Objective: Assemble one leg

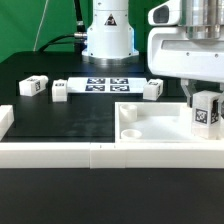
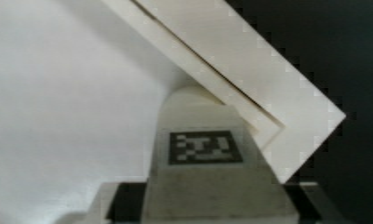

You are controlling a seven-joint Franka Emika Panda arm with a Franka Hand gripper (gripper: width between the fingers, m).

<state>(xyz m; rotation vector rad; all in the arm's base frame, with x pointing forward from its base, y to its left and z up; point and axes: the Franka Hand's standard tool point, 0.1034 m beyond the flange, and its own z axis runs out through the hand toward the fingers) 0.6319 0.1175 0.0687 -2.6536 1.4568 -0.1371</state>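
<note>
Leg held over tabletop corner

The gripper (image 1: 203,103) grasps one leg (image 1: 206,113) upright above the square tabletop (image 1: 150,130), near its corner on the exterior view's right. Three other legs (image 1: 60,90) lie beside the marker board (image 1: 105,84).

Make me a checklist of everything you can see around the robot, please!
Surface: black table with a white rail along its near edge.
Job's things: held leg, tag facing out, over the large flat white square piece near the corner at the exterior view's right. Three loose legs lie behind.
Clutter: marker board flat at the back; white block at the exterior view's left edge.
Grippers: gripper shut on the held leg; the wrist view shows the tagged leg between its fingers.
Cables: dark cable behind the robot base.
Surroundings: green backdrop.
</note>
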